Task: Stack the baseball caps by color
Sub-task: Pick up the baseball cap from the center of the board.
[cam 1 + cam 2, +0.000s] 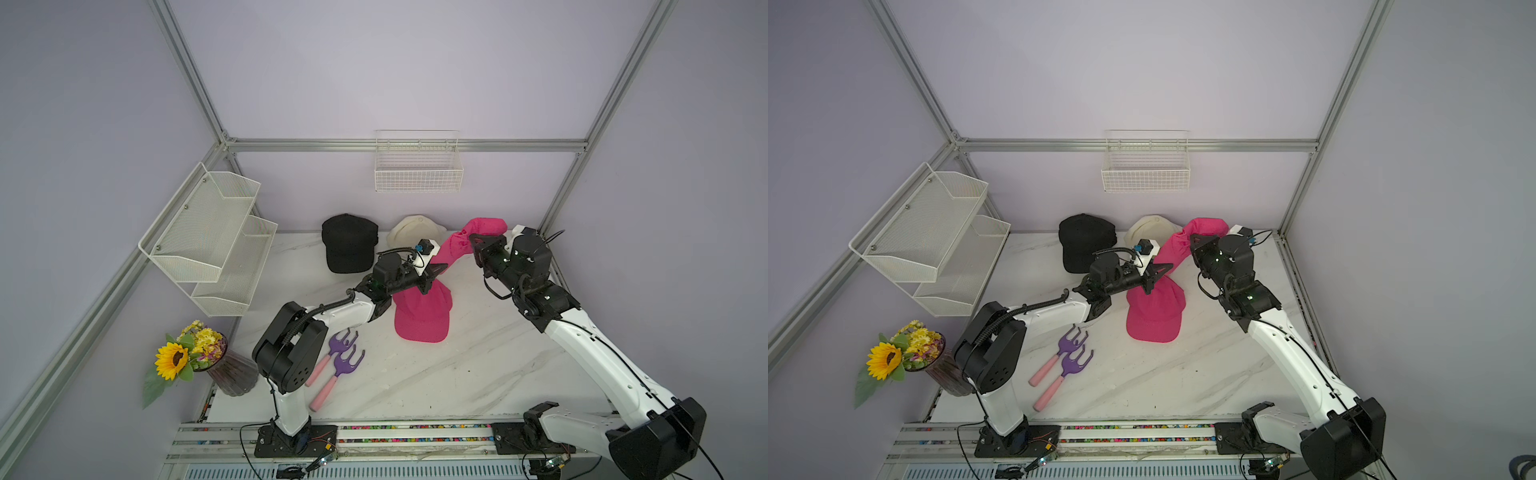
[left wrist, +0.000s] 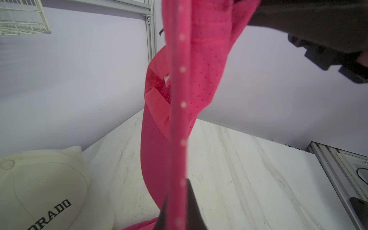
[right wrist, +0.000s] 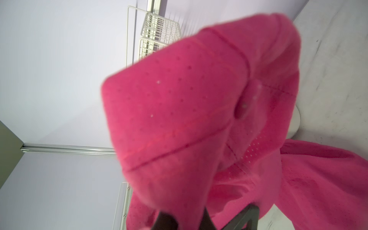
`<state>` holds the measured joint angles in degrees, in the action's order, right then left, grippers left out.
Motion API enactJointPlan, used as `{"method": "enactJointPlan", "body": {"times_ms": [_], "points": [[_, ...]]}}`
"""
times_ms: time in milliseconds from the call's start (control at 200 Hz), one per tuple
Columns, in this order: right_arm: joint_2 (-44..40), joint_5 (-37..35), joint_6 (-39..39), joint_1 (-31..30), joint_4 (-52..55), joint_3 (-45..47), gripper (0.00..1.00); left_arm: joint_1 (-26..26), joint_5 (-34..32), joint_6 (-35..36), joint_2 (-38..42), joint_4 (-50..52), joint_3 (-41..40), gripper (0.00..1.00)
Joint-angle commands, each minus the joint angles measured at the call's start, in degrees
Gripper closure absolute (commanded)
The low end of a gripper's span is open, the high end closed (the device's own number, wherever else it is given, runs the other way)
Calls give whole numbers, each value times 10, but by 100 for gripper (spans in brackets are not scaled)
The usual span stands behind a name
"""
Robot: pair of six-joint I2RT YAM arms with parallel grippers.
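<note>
In both top views, just right of centre, a raised pink cap (image 1: 484,232) (image 1: 1206,230) stretches between left pincer (image 1: 439,269) and right pincer (image 1: 473,240), over a second pink cap (image 1: 422,318) flat on the table (image 1: 457,374); black cap (image 1: 349,245) and cream cap (image 1: 409,230) sit upper left of it. Left wrist: left pincer (image 2: 179,209) clamped on its edge. Right wrist: right pincer (image 3: 207,219) straddles cloth, and I cannot tell if it grips

1 hot pink cap (image 1: 484,228) hung crumpled in the air over the other pink cap (image 1: 422,318), which lay flat mid-table, brim toward the front. A black cap (image 1: 349,243) and a cream COLORADO cap (image 2: 39,189) sat side by side at the back.
</note>
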<state>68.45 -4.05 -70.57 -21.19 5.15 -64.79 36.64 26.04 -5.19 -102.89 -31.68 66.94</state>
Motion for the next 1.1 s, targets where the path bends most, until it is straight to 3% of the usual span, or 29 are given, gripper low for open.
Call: {"method": "enactJointPlan", "body": {"times_ms": [0,90,160,320,470,575,750,870,1030,1095], "points": [[-31,-73,123,-2,-78,1,58,-11,11,-67,59,49,-21,100],[-60,-62,271,-2,-199,57,40,-21,63,-119,86,100,-35,100],[-85,-79,327,-2,-246,100,30,-29,104,-135,107,138,-44,100],[-125,-59,486,-1,-311,162,22,-55,199,-88,154,230,-61,100],[-122,-37,609,2,-306,180,16,-101,290,-21,175,310,-51,100],[-146,-6,659,9,-313,207,15,-129,323,7,190,327,-44,100],[-185,173,653,63,-319,244,15,-154,364,42,196,361,-21,100],[-171,162,637,67,-316,252,17,-156,401,54,198,369,-15,100],[-150,272,684,96,-328,254,19,-159,432,71,210,377,-16,100],[-132,270,698,103,-328,252,20,-161,440,74,214,379,-16,100]]}}
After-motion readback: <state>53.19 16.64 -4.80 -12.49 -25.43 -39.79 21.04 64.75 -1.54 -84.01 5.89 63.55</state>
